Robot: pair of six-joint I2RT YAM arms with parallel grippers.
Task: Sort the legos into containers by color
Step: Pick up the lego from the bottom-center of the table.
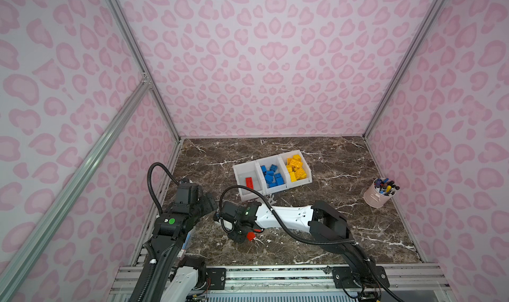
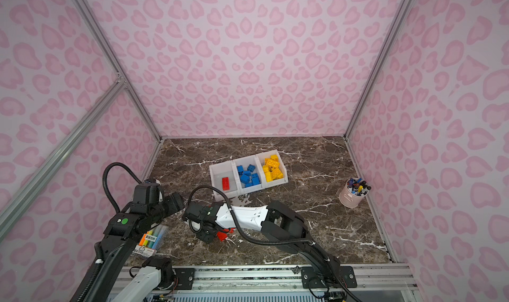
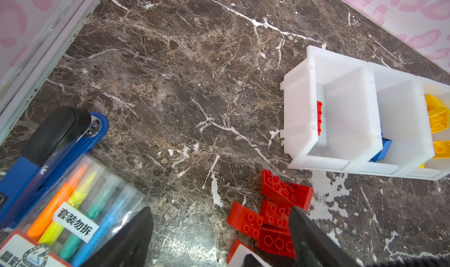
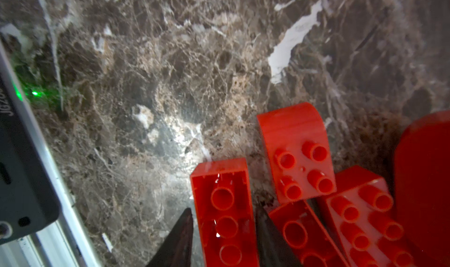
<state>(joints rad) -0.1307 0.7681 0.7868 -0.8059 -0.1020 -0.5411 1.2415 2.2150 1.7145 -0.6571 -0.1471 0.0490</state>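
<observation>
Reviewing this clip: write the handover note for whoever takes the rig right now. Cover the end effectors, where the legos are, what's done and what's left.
Left end effector: open, empty.
Right end effector: fingers against both long sides of an upturned red brick, which lies on the table, not yet lifted.
Containers: a single red brick in one end bin, blue bricks in the middle, yellow bricks in the other end.
Done: blue and yellow; none loose in view.
Left: the red pile on the table in front of the containers, at least five pieces, gripped one included.
</observation>
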